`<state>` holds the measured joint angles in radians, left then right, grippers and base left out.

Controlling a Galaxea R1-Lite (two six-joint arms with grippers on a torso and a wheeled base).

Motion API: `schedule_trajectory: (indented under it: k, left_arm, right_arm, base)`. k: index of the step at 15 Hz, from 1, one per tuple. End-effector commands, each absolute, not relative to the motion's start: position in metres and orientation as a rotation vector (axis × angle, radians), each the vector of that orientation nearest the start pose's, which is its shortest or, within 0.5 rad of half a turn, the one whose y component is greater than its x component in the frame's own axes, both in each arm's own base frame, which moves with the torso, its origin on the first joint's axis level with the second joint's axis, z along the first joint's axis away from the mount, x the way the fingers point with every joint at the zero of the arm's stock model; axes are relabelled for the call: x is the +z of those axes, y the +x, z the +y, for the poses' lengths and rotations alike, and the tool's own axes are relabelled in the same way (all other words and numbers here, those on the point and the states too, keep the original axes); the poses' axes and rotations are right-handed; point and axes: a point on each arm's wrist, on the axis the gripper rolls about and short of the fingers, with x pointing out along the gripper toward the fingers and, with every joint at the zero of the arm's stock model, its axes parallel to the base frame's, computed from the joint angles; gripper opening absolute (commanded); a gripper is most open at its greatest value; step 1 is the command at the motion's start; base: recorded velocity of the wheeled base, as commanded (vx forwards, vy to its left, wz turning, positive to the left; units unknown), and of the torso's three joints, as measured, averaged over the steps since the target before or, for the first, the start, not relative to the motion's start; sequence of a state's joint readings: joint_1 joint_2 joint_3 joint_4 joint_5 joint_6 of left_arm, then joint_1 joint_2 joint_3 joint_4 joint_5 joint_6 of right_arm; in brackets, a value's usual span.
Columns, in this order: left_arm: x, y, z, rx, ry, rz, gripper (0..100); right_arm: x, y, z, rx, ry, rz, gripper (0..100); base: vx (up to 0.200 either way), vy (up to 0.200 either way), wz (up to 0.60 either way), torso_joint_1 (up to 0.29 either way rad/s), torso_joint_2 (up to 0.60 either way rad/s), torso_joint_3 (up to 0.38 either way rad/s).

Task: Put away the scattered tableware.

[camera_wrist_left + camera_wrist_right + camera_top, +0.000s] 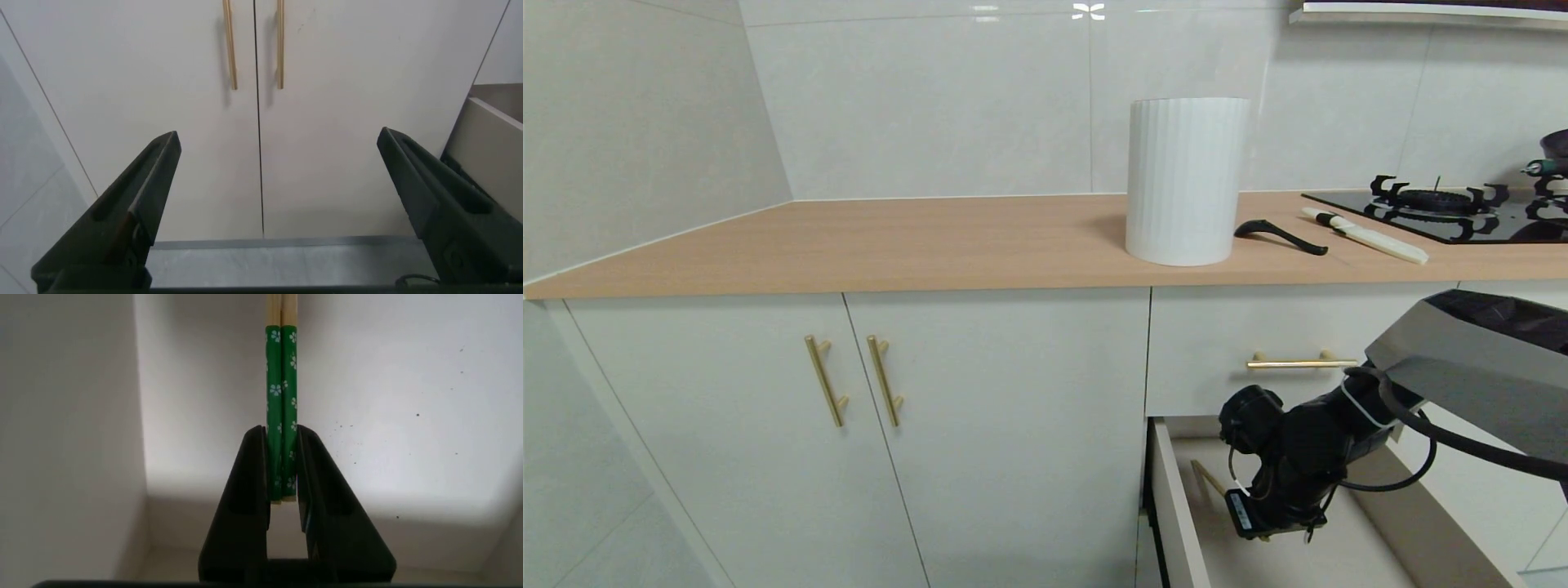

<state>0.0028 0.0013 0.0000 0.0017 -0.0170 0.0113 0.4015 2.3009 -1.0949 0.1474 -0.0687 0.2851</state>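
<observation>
Where right fingers (243, 502) close, chopsticks (283, 376) clamped between them

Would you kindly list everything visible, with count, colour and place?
white ribbed cylindrical container: one, white, on wooden countertop
black curved-handled utensil: one, black, right of container
cream knife: one, cream, beside utensil
black gas hob: one, black, far right
white cabinet doors: two, white, below countertop
open white drawer: one, white, lower right
green-ended wooden chopsticks: two, green and wood, over drawer
left end effector: one, black, open, facing cabinet doors
right end effector: one, black, shut on chopsticks
</observation>
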Motion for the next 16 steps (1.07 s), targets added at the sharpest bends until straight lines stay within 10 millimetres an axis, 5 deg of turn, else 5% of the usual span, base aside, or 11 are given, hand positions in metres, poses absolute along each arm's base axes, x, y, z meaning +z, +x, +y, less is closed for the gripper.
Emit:
schedule_trajectory:
  k: [1,8,9,16]
  left_arm:
    - [0.0754,-0.0227,-0.0004,-0.014,0.012,0.003,100]
    - [0.0754,-0.0227,-0.0004,-0.014,0.011,0.003,100]
    - [0.0754,-0.0227,-0.0004,-0.014,0.012,0.003,100]
    - [0.0754,-0.0227,-0.0004,-0.014,0.011,0.003,100]
  right_arm:
    - [-0.0138,0.3265,0.1377,0.09,-0.078,1.345,0]
    - [-0.014,0.3262,0.1375,0.088,-0.08,1.346,0]
    - [-0.0138,0.3265,0.1377,0.088,-0.079,1.345,100]
    - [-0.0134,0.3265,0.1376,0.088,-0.077,1.342,100]
  base:
    - [0.0,0.0,0.0,0.0,0.0,0.0]
    - [0.0,0.0,0.0,0.0,0.0,0.0]
    - [0.0,0.0,0.0,0.0,0.0,0.0]
    - [0.0,0.0,0.0,0.0,0.0,0.0]
